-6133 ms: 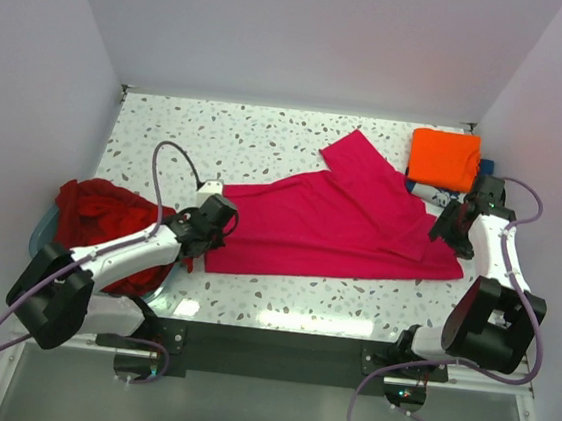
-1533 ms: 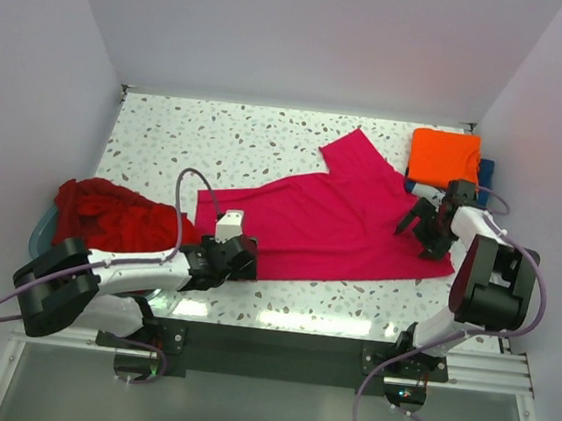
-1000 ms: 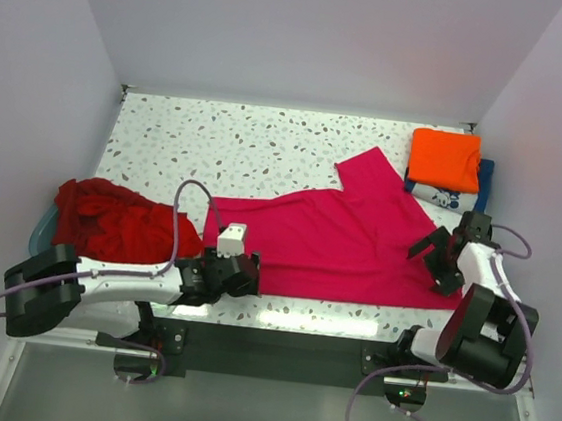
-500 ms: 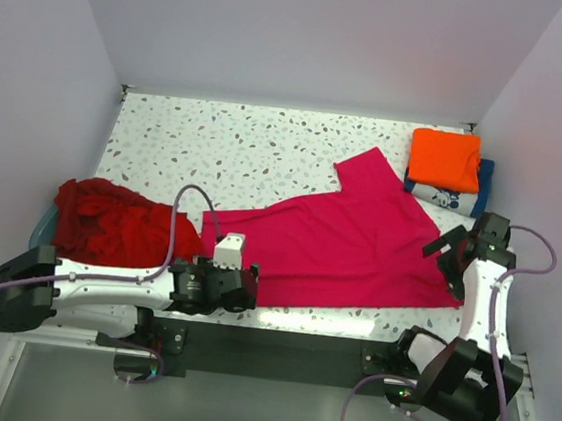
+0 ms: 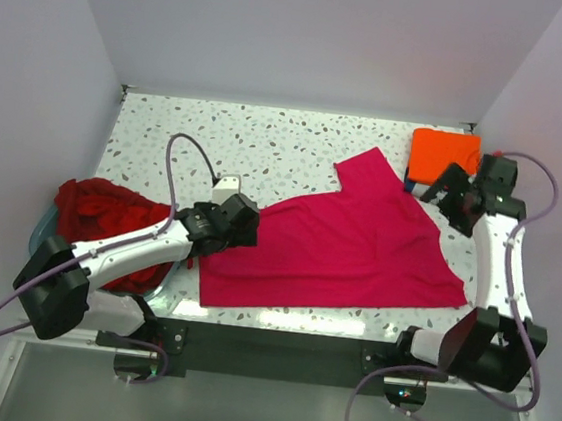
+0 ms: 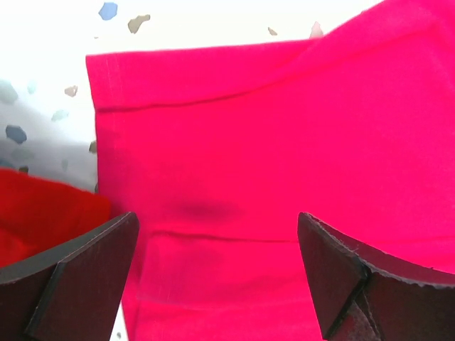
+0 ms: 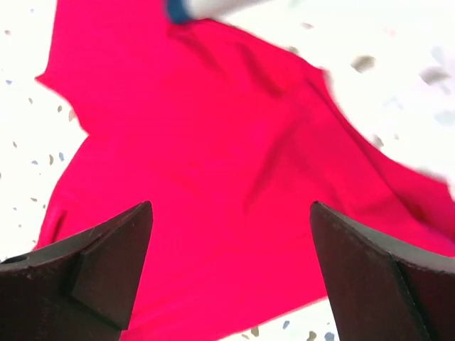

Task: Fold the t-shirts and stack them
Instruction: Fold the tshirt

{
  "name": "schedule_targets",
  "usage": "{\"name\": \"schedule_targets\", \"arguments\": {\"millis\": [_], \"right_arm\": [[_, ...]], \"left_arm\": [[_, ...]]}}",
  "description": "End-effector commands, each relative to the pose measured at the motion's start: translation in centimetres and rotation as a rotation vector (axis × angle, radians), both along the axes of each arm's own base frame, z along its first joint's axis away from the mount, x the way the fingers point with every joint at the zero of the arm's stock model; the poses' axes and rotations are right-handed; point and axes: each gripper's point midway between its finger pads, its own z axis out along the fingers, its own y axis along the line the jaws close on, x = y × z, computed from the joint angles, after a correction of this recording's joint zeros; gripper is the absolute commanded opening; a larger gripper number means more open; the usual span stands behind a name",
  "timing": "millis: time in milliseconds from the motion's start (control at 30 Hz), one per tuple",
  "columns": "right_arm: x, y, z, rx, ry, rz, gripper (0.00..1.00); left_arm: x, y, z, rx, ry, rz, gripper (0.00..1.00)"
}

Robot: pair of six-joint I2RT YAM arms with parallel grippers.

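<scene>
Pink cloth lies flat on the speckled table (image 5: 267, 149), close to the near edge. This is the pink t-shirt (image 5: 348, 243), with one sleeve pointing to the far side.

Both grippers have just moved away from the near edge. The left gripper (image 5: 237, 228) has gone up to the left side of the pink t-shirt. Its fingers (image 6: 78, 277) are spread wide with nothing between them. From above I cannot tell if they touch the cloth or hang just over it. The right gripper (image 5: 446, 191) has swung far back, near the orange t-shirt (image 5: 445, 155). Its jaws are wide too, and it holds nothing.

So the pull on the shirt looks finished. It has been let go and lies smooth and ready to fold again. It is already folded in half lengthwise.

The orange t-shirt is already folded in the far right corner. The dark red t-shirts (image 5: 99, 217) are in a messy heap on the left, over the pale blue tub (image 5: 39, 235). They need folding too, so a lot of the job is left.

I think the next step is to grab one side of the pink t-shirt and fold it over.
</scene>
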Motion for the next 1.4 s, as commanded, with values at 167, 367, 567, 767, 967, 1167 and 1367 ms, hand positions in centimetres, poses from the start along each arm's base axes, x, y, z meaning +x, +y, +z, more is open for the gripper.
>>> {"name": "schedule_targets", "arguments": {"millis": [167, 367, 567, 767, 967, 1167, 1367], "right_arm": [[13.9, 4.0, 4.0, -0.148, -0.114, 0.284, 0.95], [22.4, 6.4, 3.4, -0.197, -0.136, 0.373, 0.94], [29.2, 8.0, -1.0, -0.221, -0.113, 0.442, 0.82], [32.6, 8.8, -5.9, -0.216, -0.097, 0.466, 0.78], [33.4, 9.8, -9.7, -0.206, -0.078, 0.485, 0.75], [33.9, 10.1, -11.6, -0.206, -0.060, 0.501, 0.71], [33.3, 11.2, -12.9, -0.233, -0.024, 0.537, 0.66]], "left_arm": [[4.1, -0.4, 1.8, -0.058, -0.024, -0.038, 0.98], [5.1, 0.3, 1.1, -0.063, 0.006, -0.017, 0.98], [5.3, 1.2, 0.6, -0.039, 0.031, 0.014, 0.98], [5.5, 1.9, 0.6, -0.019, 0.050, 0.038, 0.99], [5.3, 2.8, 0.3, -0.004, 0.065, 0.066, 0.99], [5.2, 2.9, 0.2, -0.012, 0.073, 0.077, 0.99], [4.9, 3.1, -0.1, -0.009, 0.082, 0.083, 0.99]]}}
